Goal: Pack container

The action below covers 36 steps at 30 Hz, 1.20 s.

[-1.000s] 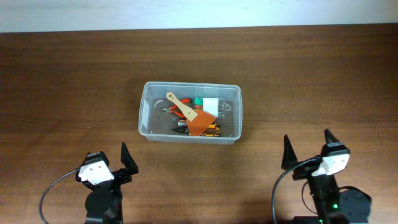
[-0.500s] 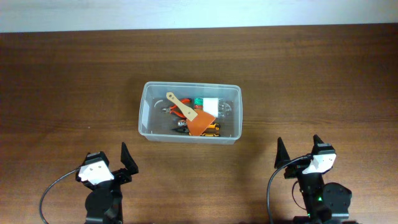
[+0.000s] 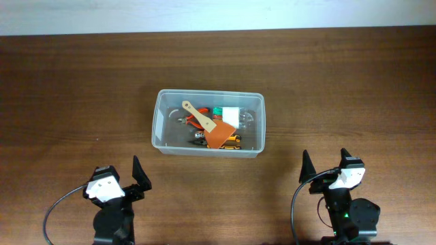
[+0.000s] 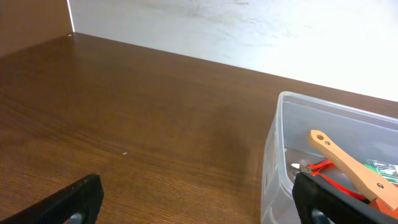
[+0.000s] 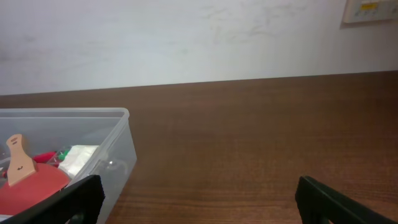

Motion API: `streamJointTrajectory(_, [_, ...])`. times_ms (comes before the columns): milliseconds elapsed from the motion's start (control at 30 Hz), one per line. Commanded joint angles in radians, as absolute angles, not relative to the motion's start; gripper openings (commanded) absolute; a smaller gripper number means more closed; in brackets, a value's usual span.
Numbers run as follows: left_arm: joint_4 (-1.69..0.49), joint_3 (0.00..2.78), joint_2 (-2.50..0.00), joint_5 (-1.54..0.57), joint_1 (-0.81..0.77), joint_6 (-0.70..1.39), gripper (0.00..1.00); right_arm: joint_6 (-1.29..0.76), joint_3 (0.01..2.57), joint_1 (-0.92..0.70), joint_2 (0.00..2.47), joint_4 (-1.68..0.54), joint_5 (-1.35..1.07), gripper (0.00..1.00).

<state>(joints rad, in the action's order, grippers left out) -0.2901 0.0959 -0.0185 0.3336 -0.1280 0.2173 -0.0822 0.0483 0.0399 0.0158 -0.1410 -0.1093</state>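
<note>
Container (image 3: 157,126) of clear plastic stands on the brown wooden table (image 3: 82,88), upright and open on top. Inside it, heaped together, lie a spatula (image 3: 219,134) with wooden handle and orange blade, red-handled pliers (image 3: 195,122) and a white and green packet (image 3: 231,113). The left gripper (image 3: 117,174) is before the container's left corner and the right gripper (image 3: 325,163) before its right corner — both well apart from it, fingers spread wide, holding nothing.

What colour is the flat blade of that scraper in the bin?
The blade is orange; overhead view shows it best.
</note>
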Motion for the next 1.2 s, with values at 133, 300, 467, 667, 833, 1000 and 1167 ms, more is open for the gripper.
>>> streamJointTrajectory(133, [-0.292,0.093,-0.012,0.337,-0.131,0.208,0.99,-0.060,0.023,0.033,0.004,-0.102,-0.097,0.99])
streamJointTrajectory(300, [-0.292,0.093,-0.012,0.337,-0.131,0.208,0.99,-0.061,0.006,0.033,0.004,-0.066,-0.098,0.99])
streamJointTrajectory(467, [-0.292,0.093,-0.012,0.337,-0.131,0.208,0.99,-0.061,0.006,0.033,0.004,-0.067,-0.097,0.98])
streamJointTrajectory(667, [-0.292,0.093,-0.012,0.337,-0.131,0.208,0.99,-0.061,0.006,0.033,0.006,-0.067,-0.097,0.99])
streamJointTrajectory(833, [-0.292,0.093,-0.012,0.337,-0.131,0.208,0.99,-0.061,0.006,0.033,0.006,-0.067,-0.097,0.99])
streamJointTrajectory(1000, [-0.292,0.093,-0.012,0.337,-0.131,0.208,0.99,-0.061,0.006,0.033,0.006,-0.067,-0.097,0.99])
streamJointTrajectory(1167, [-0.292,0.093,-0.012,0.337,-0.131,0.208,0.99,-0.061,0.006,0.033,0.006,-0.067,-0.097,0.99])
